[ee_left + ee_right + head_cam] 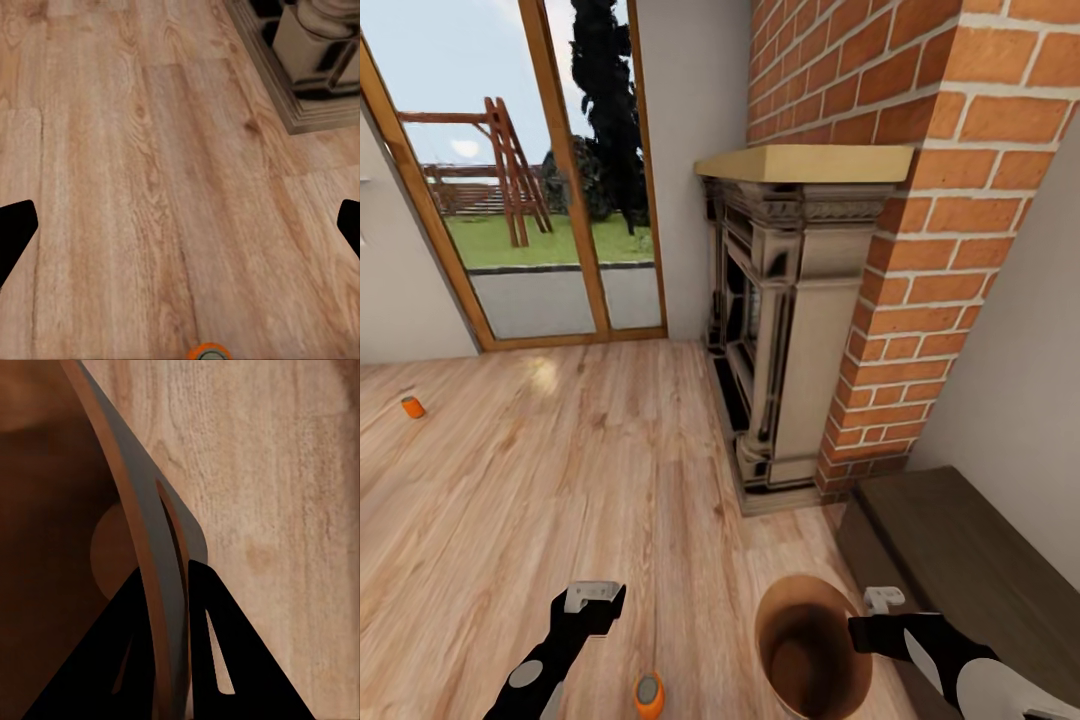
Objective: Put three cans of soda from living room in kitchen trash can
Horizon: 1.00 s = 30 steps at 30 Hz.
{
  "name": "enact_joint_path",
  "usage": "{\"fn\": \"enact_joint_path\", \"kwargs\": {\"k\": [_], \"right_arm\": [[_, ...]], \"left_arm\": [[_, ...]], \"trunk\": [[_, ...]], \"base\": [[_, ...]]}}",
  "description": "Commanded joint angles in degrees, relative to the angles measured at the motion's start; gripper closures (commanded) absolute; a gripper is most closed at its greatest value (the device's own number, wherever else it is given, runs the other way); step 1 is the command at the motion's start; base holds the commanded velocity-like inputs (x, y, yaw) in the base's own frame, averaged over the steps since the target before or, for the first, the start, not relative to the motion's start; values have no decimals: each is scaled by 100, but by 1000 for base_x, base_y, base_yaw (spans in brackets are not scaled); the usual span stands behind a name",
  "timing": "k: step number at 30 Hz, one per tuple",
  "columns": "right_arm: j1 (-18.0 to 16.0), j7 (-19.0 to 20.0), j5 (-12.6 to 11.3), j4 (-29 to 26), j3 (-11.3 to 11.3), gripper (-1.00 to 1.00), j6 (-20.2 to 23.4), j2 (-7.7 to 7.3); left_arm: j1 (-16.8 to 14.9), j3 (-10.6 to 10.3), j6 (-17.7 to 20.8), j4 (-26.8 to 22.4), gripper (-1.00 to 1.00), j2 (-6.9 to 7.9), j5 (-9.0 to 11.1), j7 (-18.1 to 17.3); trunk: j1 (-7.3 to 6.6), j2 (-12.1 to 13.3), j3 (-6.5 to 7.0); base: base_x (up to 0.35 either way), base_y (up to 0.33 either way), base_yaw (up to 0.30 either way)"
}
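My right gripper [857,632] is shut on the rim of the tash can [780,620], a round bucket with a brown inside, held low over the floor. In the right wrist view both fingers [206,660] pinch the thin rim [131,502]. An orange can of soda [649,695] stands on the wood floor just beside my left gripper [595,605], which is open and holds nothing. In the left wrist view that can's silver top [208,352] peeks in at the edge, between the spread fingers [15,232]. A second orange can [412,406] stands far off to the left.
This is the living room. A brick fireplace [790,320] with a stone surround rises ahead on the right. A long dark low cabinet [970,570] runs along the right wall beside my right arm. Glass doors [530,180] with wooden frames close the far left.
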Motion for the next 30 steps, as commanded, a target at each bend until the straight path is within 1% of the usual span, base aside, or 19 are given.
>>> {"fn": "enact_joint_path", "kwargs": {"k": [1, 4, 9, 15, 18, 19, 20, 23, 24, 25, 26, 30], "right_arm": [[-2, 54, -59, -3, -49, 100, 13, -1], [-2, 54, -59, -10, -51, 100, 11, -3], [-2, 68, -76, -58, -80, 100, 9, -15], [-6, 103, -96, -83, -65, 100, 58, 0], [-10, 81, -100, -334, -60, 100, 227, 59], [-12, 79, -102, -409, -62, 100, 305, 66], [-15, 76, -108, -594, -64, 100, 528, 75], [-20, 80, -114, -937, -64, 100, 968, 84], [-26, 88, -118, -1209, -62, 100, 1283, 87], [-30, 92, -120, -1354, -63, 100, 1436, 88], [-38, 98, -123, -1636, -61, 100, 1728, 89], [-64, 111, -131, -2052, -63, 100, 2197, 91]], "left_arm": [[0, 1, 0, -1, -100, 1, 3, -3], [-3, -1, 4, 11, -100, -5, 1, 2], [-13, 4, 3, 133, -100, -21, -29, 51], [-17, 14, 4, 522, -100, -31, -24, 61], [-28, 13, -8, 925, -100, -40, -25, 63], [-33, 13, -11, 1042, -100, -44, -21, 63], [-42, 9, -39, 1278, -100, -51, -16, 63], [-51, 6, -194, 1529, -100, -60, -11, 61], [-55, 5, -349, 1628, -100, -61, -13, 59], [-56, 4, -419, 1663, -100, -61, -13, 58], [-58, 4, -528, 1714, -100, -61, -11, 56], [-60, 7, -647, 1768, -100, -60, -8, 52]], "trunk": [[0, 0, 0], [0, 0, 0], [0, 0, 0], [0, 0, 0], [66, -121, -53], [88, -161, -71], [110, -201, -89], [176, -321, -143], [197, -361, -161], [219, -401, -179], [241, -441, -197], [329, -602, -269]], "base": [[282, 0, 0], [184, 0, 0], [45, 0, 0], [10, 0, 0], [2, 0, 0], [0, 0, 0], [0, 0, 0], [0, 0, 0], [0, 0, 0], [0, 0, 0], [0, 0, 0], [0, 0, 0]]}}
